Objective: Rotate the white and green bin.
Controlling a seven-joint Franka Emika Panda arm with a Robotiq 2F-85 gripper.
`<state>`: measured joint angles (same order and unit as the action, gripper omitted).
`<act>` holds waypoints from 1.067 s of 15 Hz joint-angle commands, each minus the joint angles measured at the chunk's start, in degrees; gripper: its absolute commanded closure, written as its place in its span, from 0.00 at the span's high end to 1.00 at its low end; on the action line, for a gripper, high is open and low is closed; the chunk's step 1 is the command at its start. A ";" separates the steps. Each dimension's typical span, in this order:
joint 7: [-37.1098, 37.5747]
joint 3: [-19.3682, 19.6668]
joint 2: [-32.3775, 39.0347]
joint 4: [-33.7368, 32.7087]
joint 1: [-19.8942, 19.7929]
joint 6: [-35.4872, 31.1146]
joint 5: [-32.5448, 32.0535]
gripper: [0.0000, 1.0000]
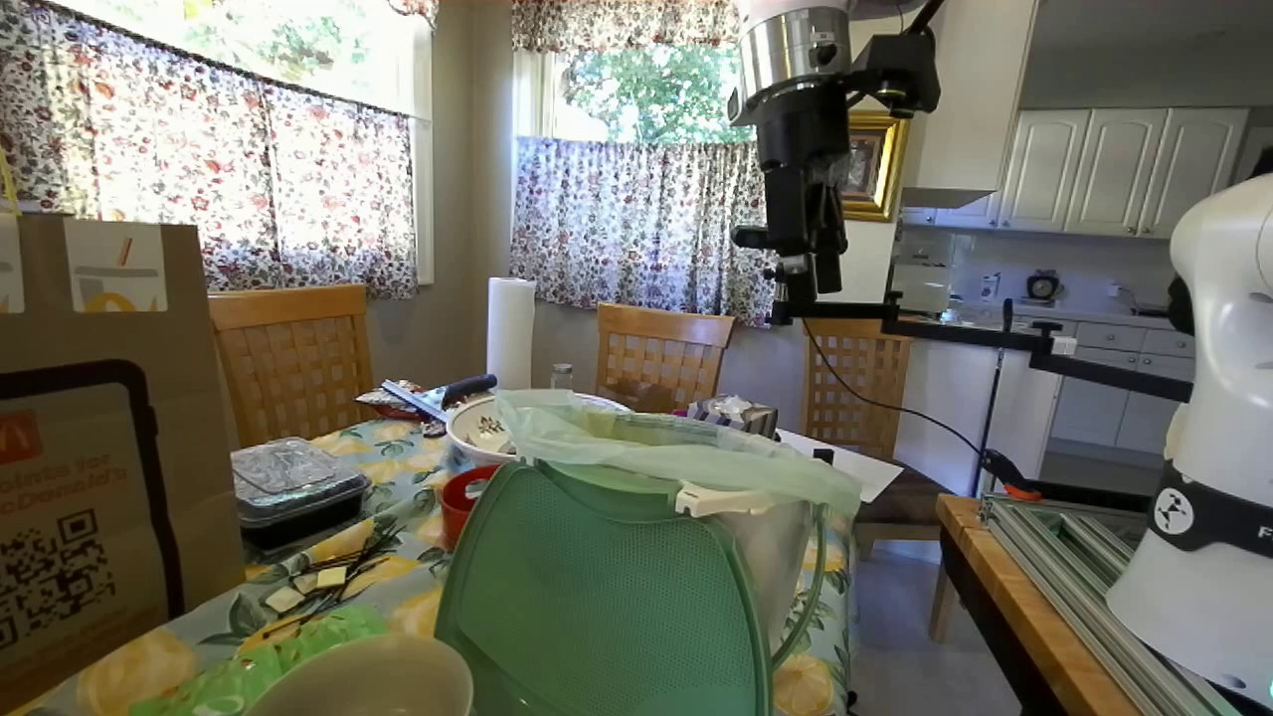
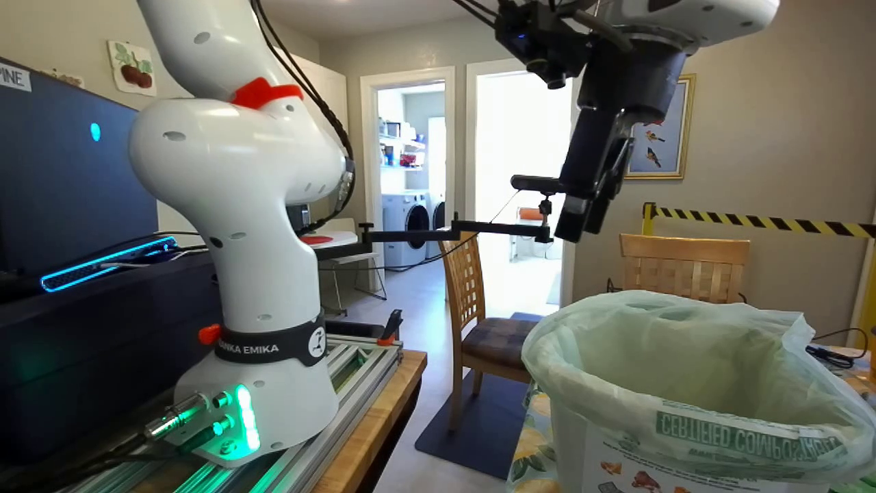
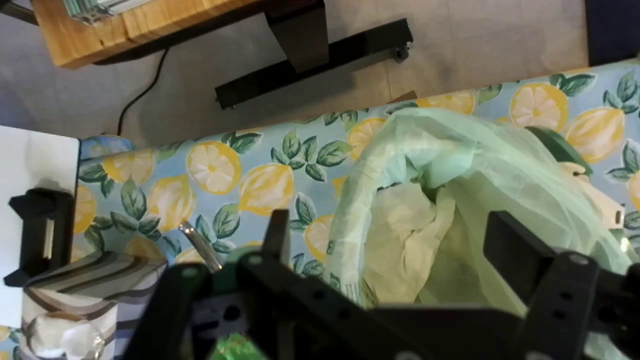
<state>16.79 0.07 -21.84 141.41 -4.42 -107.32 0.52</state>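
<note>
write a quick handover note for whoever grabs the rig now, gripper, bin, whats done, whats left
Gripper: open, empty, hanging higher than the white and green bin.
Bin: upright on the lemon-print tablecloth, its green lid hanging down one side, the pale green liner folded over the top.
Done: these views can't confirm any turn.
Left: if it isn't turned yet, probably come down, grip the bin's edge and rotate it.

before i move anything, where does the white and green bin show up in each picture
In an exterior view: bin at bottom centre, green side facing camera.
In an exterior view: bin at lower right, cut off below.
Wrist view: bin right of centre, partly behind the pincer.
Shared landmark: lemon-print tablecloth, beside the bin.
</note>
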 commanded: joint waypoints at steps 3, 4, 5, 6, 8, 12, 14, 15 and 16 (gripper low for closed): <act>11.50 -1.60 1.45 1.26 -3.58 -8.33 -5.82 1.00; 14.64 -1.83 2.60 0.80 -4.41 -7.95 -7.03 1.00; 17.44 -2.05 3.52 0.66 -5.06 -7.52 -8.45 1.00; 19.85 -2.02 4.51 0.20 -5.61 -6.03 -9.43 1.00; 15.76 -0.86 3.12 0.56 -3.95 -6.53 -7.63 1.00; 15.74 -0.93 3.11 0.43 -3.82 -6.56 -7.63 1.00; 15.74 -0.93 3.10 0.42 -3.82 -6.56 -7.63 1.00; 15.54 -1.20 2.38 1.17 -3.71 -8.60 -8.54 1.00; 15.26 -1.21 2.85 1.07 -3.64 -10.31 -8.70 1.00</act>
<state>32.54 -0.94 -18.74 141.91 -8.28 -114.44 -7.14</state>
